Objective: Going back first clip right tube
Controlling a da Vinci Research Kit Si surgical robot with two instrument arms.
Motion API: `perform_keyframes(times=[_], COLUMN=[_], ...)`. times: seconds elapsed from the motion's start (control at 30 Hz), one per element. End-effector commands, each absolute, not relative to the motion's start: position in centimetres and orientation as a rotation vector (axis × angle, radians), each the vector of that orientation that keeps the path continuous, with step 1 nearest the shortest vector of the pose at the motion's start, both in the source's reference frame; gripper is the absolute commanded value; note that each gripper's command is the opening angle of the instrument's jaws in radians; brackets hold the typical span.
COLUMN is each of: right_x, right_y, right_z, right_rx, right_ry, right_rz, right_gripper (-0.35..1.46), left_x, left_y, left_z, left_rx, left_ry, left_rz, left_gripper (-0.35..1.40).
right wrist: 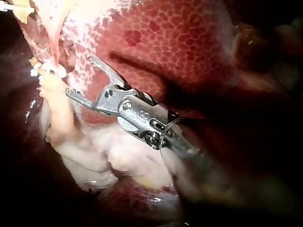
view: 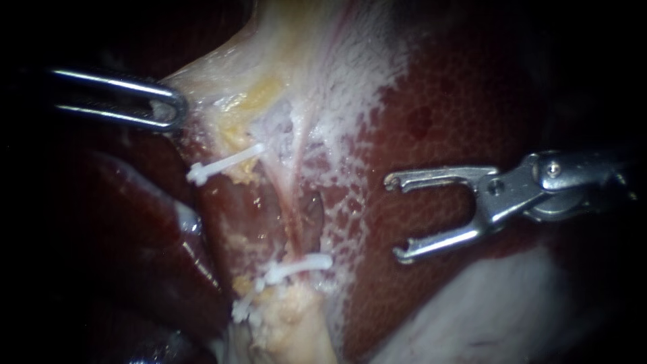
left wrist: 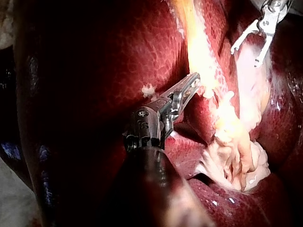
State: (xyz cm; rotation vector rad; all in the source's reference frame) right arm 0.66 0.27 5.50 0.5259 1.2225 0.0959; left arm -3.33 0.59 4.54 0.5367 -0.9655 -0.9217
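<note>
Nearest the endoscope, over the liver [view: 438, 101], my right instrument [view: 393, 218] holds its jaws spread and empty, well clear of the tube [view: 291, 209]. Beyond it, a lower clip [view: 300, 267] and an upper clip [view: 226, 164] sit across the tube area; which tube each grips is unclear. Farthest, my left instrument [view: 175, 111] pinches pale tissue [view: 222, 74], its shaft lost in darkness.

Endoscope sits close over the tube [view: 291, 209]; both wrist views share the liver [view: 445, 101].
</note>
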Motion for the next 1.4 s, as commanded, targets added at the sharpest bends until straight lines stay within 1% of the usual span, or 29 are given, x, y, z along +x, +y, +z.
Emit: perform_keyframes(times=[0.03, 0.3, 0.53, 0.77, 1.0, 1.4], right_x=[0.67, 0.69, 0.69, 0.68, 0.68, 0.68], right_y=[0.26, 0.23, 0.22, 0.21, 0.2, 0.2], right_z=[5.49, 5.48, 5.48, 5.47, 5.45, 5.45], right_rx=[0.526, 0.525, 0.525, 0.525, 0.525, 0.525], right_ry=[1.222, 1.221, 1.221, 1.222, 1.222, 1.222], right_rz=[0.096, 0.096, 0.096, 0.095, 0.095, 0.095], right_gripper=[0.6, 0.6, 0.6, 0.6, 0.6, 0.6], left_x=[-3.33, -3.38, -3.43, -3.62, -3.8, -3.89], left_y=[0.59, 0.53, 0.45, 0.33, 0.25, 0.2], left_z=[4.54, 4.67, 5.04, 5.39, 5.48, 5.54], left_rx=[0.537, 0.536, 0.556, 0.582, 0.594, 0.604], left_ry=[-0.966, -0.973, -0.95, -0.926, -0.917, -0.912], left_rz=[-0.921, -0.908, -0.917, -0.91, -0.895, -0.889], left_gripper=[-0.35, -0.35, -0.35, -0.35, -0.35, -0.35])
